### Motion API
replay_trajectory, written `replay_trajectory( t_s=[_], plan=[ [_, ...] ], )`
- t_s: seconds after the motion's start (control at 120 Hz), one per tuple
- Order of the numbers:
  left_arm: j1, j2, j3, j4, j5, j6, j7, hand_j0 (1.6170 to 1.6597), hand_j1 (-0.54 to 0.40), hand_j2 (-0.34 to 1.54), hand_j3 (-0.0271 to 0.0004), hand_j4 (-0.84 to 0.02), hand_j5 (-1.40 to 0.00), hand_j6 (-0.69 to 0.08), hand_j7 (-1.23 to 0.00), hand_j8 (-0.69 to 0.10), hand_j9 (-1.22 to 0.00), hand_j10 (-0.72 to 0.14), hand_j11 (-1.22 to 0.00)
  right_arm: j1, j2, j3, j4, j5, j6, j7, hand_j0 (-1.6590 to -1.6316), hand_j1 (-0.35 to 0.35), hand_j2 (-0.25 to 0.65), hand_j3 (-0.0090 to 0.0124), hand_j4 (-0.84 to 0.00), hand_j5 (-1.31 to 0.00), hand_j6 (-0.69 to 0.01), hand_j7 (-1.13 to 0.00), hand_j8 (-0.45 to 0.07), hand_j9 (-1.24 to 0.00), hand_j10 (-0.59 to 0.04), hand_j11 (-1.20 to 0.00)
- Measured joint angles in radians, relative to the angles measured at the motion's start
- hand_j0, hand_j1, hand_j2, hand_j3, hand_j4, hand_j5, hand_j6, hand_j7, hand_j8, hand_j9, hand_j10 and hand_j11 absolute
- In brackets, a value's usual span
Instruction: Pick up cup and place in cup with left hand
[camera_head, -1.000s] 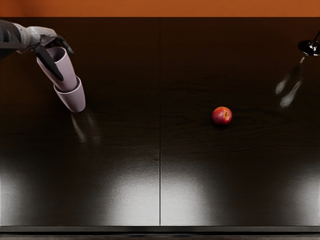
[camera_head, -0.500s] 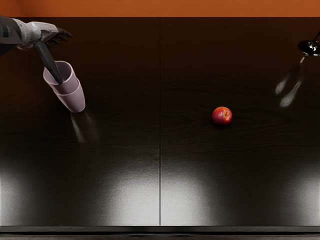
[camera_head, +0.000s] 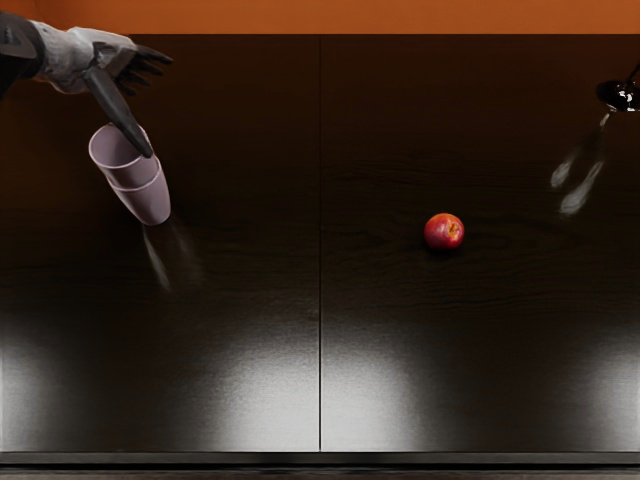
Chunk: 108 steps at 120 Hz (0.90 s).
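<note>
Insertion is looking done: upper cup (camera_head: 123, 173) is sitting nested inside lower cup (camera_head: 148, 207), its top section standing proud of the lower rim. Both are resting as one stack on the left part of the table (camera_head: 400, 320), just below the left hand (camera_head: 78, 60) in the view. The hand is holding nothing that I can see: fingers (camera_head: 150, 53) are reaching out straight and apart, past the stack toward the right, and the thumb (camera_head: 115, 108) is angling down well away from them. Thumb tip is overlapping the right side of the upper rim; can't tell whether it's touching or just passing in front. What's remaining, my read: clearing that thumb without snagging the rim, then backing the hand off. A sideways drag there could be tipping the stack or pulling the upper cup askew, so I'd be going up first. Can't see whether the cup is bottoming out inside the other. Orientation: upper cup's mouth is facing up and toward the picture's upper left, base going down into the lower cup. Long axis is running from upper left to lower right, steeper than diagonal, and the two cups are lining up closely on it. That slant is probably coming from the camera angle; I'm judging the stack as standing roughly upright. Apple (camera_head: 444, 231) is sitting well apart, right of the table seam.
</note>
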<state>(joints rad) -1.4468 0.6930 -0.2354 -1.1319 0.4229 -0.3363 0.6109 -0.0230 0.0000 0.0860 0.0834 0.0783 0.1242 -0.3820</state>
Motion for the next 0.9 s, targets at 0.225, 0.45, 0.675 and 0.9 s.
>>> replay_trajectory(
  t_s=[0.225,0.45,0.675,0.9],
  plan=[
    [0.004,-0.049,0.005,-0.070,-0.262,-0.056,0.000,1.6580,0.324,0.00,0.0000,-0.024,-0.03,-0.024,-0.03,-0.024,-0.03,-0.023,-0.03,0.000,0.000,0.000,0.000,0.000,0.000,0.000,-1.6581,-0.349,0.000,0.0000,0.000,0.00,-0.001,0.00,-0.001,0.00,0.000,0.00],
    [0.069,0.063,0.010,-0.253,-0.492,-0.133,0.000,1.6581,0.325,0.00,0.0000,-0.022,-0.03,-0.022,-0.03,-0.022,-0.03,-0.022,-0.03,0.000,0.000,0.000,0.002,0.000,0.000,0.000,-1.6581,-0.349,0.000,0.0000,0.000,0.00,-0.001,0.00,-0.001,0.00,0.000,0.00],
    [0.205,0.173,0.009,-0.441,-0.636,-0.222,0.000,1.6581,0.326,0.00,0.0000,-0.020,-0.03,-0.020,-0.03,-0.020,-0.03,-0.020,-0.03,0.000,0.000,0.000,0.004,0.000,0.001,0.000,-1.6581,-0.349,0.000,0.0000,0.000,0.00,-0.001,0.00,-0.001,0.00,0.000,0.00],
    [0.304,0.365,0.009,-0.501,-0.661,-0.269,0.000,1.6581,0.326,0.00,0.0000,-0.019,-0.02,-0.019,-0.02,-0.019,-0.02,-0.019,-0.02,0.000,0.000,-0.001,0.007,-0.001,0.007,0.000,-1.6581,-0.349,0.000,0.0000,0.000,0.00,-0.001,0.00,0.000,0.00,0.000,0.00]
  ],
)
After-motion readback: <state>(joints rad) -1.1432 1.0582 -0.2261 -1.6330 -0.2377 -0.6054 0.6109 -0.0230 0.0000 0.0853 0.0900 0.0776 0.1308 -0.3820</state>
